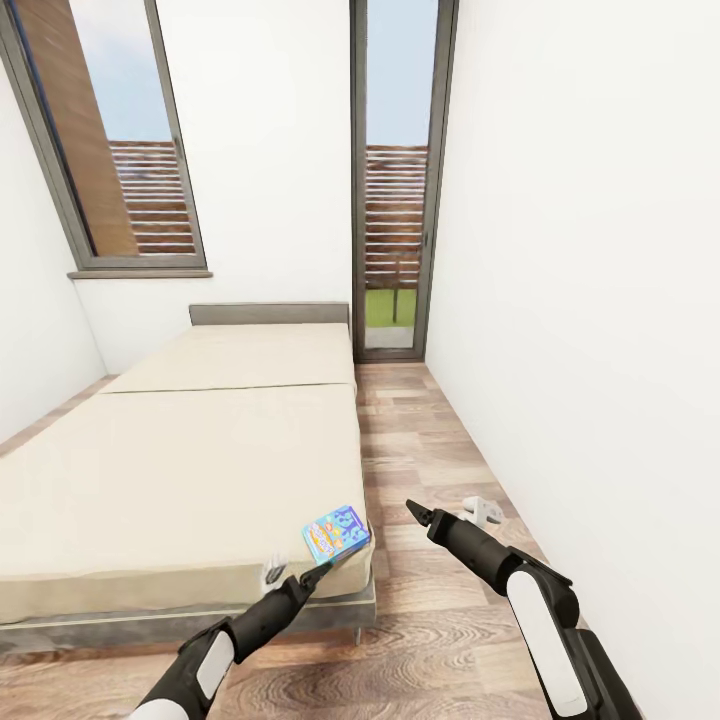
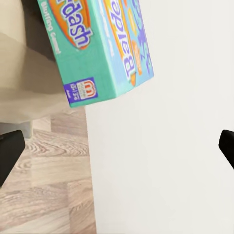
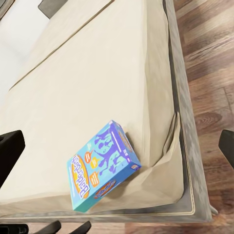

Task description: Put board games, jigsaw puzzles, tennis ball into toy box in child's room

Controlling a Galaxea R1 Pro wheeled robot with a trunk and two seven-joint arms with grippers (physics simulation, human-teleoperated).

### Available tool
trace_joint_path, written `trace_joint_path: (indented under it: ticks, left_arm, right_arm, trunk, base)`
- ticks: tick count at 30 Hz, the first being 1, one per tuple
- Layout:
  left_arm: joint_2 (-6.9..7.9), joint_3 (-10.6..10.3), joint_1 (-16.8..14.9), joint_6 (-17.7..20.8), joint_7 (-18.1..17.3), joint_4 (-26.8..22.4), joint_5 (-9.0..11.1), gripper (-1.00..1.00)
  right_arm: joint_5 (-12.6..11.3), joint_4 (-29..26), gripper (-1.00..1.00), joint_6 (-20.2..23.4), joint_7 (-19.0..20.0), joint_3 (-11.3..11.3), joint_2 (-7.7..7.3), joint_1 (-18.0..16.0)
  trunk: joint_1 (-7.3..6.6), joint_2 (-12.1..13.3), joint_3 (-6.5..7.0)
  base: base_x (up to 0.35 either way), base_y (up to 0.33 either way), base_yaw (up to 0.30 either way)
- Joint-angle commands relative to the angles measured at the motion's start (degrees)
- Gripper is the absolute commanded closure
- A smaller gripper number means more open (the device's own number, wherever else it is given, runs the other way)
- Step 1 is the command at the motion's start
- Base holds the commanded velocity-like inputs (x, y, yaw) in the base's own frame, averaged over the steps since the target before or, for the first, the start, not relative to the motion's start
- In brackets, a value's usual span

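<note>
The head view is showing a narrow room with white walls, a slanted window [image 1: 110, 140] at the left and a tall glazed door [image 1: 395, 180] at the far end.

The bed [image 1: 180, 470] is occupying the left half of the floor. Its cream mattress is lying in two sections divided by one seam, with a grey headboard [image 1: 270, 314] at the far end.

The left gripper [image 1: 312, 575] is reaching toward the near right corner of the bed. In the left wrist view its dark fingertips [image 2: 9, 153] are standing wide apart at the two edges of the frame, with nothing between them.

The board game [image 1: 337, 534] is a blue and teal printed box. It is resting at the near right corner of the mattress, tilted, with one edge raised. In the head view the left gripper's tips are lying just at its lower edge; contact cannot be confirmed. The right wrist view is showing the same box [image 3: 102, 165] lying on the cream surface near the mattress corner.

The right gripper [image 1: 415, 513] is hovering above the wood plank floor [image 1: 430, 620], to the right of the bed and apart from the box. Its fingertips [image 3: 10, 151] are also standing wide apart, holding nothing.

A small white piece [image 1: 483, 511] is showing beside the right gripper; it is part of that gripper.
</note>
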Motion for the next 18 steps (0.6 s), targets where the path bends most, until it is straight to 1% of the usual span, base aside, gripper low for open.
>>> trace_joint_path:
  ticks: [1, 6, 9, 13, 18]
  left_arm:
    - [-0.05, 0.3, 0.0, 0.3, -0.2, 0.1, 0.1, -1.0]
    - [0.0, 0.3, 0.0, -0.3, -0.2, 0.5, 0.1, -1.0]
    - [0.01, 0.3, 0.0, -0.4, -0.2, 0.7, 0.1, -1.0]
    - [0.01, 0.3, 0.0, -0.4, -0.2, 0.7, 0.2, -1.0]
    - [0.02, 0.3, 0.0, -0.5, -0.2, 0.7, 0.2, -1.0]
  right_arm:
    - [0.1, 0.0, -1.0, 0.3, 0.2, -0.1, 0.03, 0.0]
    - [0.1, 0.0, -1.0, 0.3, 0.2, -0.1, 0.03, 0.0]
    - [0.1, 0.0, -1.0, 0.3, 0.2, -0.1, 0.03, 0.0]
    - [0.1, 0.0, -1.0, 0.3, 0.2, -0.1, 0.03, 0.0]
    - [0.1, 0.0, -1.0, 0.3, 0.2, -0.1, 0.03, 0.0]
  trunk:
    - [-0.01, 0.0, -0.06]
    - [-0.01, 0.0, -0.06]
    - [-0.01, 0.0, -0.06]
    - [-0.01, 0.0, -0.06]
    - [-0.01, 0.0, -0.06]
  base:
    - [0.0, 0.0, 0.0]
    - [0.011, 0.0, 0.0]
    - [0.083, 0.0, 0.0]
    - [0.138, 0.0, 0.0]
    - [0.216, 0.0, 0.0]
